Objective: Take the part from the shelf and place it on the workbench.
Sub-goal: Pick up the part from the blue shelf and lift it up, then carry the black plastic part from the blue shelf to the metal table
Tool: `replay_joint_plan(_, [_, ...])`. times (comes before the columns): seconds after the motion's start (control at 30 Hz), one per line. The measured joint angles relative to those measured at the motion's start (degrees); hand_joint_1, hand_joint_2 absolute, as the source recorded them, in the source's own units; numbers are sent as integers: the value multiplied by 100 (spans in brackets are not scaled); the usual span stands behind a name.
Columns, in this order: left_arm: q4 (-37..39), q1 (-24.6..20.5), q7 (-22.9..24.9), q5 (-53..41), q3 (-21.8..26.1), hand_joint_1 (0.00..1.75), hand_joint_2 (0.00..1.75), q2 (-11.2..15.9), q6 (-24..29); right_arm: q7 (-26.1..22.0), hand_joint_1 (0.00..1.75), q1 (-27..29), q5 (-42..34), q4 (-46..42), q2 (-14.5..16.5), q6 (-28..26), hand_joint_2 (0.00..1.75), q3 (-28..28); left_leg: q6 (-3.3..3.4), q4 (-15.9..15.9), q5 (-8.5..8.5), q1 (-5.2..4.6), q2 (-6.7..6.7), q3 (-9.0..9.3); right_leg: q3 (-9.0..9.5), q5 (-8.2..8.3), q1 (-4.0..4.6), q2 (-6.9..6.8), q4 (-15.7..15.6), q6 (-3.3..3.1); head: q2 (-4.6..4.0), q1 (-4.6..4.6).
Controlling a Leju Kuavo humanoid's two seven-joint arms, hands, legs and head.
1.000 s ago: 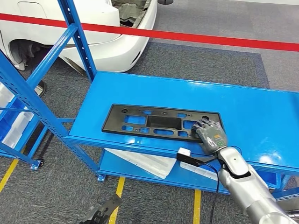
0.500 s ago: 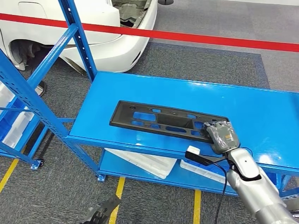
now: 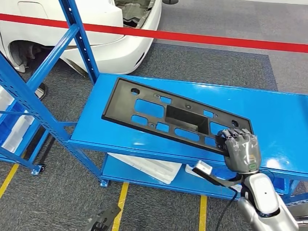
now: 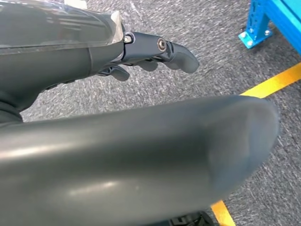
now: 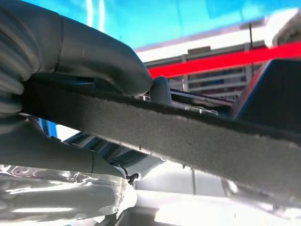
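Note:
The part is a long flat black plastic panel [image 3: 171,115] with several cut-outs, held tilted above the blue shelf top [image 3: 275,120], its far left end raised. My right hand [image 3: 240,150] grips its near right end at the shelf's front edge. In the right wrist view the panel's dark edge [image 5: 184,129] runs between the thumb and the fingers [image 5: 89,52]. My left hand [image 4: 149,52] hangs low over the grey carpet, its fingers apart and holding nothing.
Blue uprights [image 3: 78,33] rise at the shelf's left. A lower shelf holds white trays [image 3: 152,166]. A white car [image 3: 105,33] and a red barrier tape [image 3: 203,38] lie beyond. Yellow floor lines [image 3: 123,197] run below.
My right hand has lifted the panel off the shelf top and drawn it toward me and rightward; its far end now stands higher.

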Motion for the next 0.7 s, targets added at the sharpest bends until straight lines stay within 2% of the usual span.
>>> replay_joint_plan(0.1, [0,15,-25,21,10,0,0,5,19,50,175,311,70,-478,4,-77,175,-63,0,0,0,0,0,0,0,0,0,-1,-1,0,0,0])
replay_joint_plan(0.2, [0,51,-46,91,42,0,0,7,62,130,175,747,196,-957,89,-395,175,-86,0,0,0,0,-2,0,2,0,0,-7,-1,0,0,0])
replay_joint_plan(0.47, [0,164,-164,252,188,0,0,12,169,438,175,1984,459,-1818,695,-1076,175,4,1,-4,-2,3,-2,-3,-1,-6,3,-4,-1,0,-1,0])
replay_joint_plan(0.7, [0,239,-249,319,273,0,0,19,174,646,175,2544,424,-2017,1019,-1252,175,124,1,-4,-1,1,-2,-1,3,-5,1,-2,-1,0,-1,0])
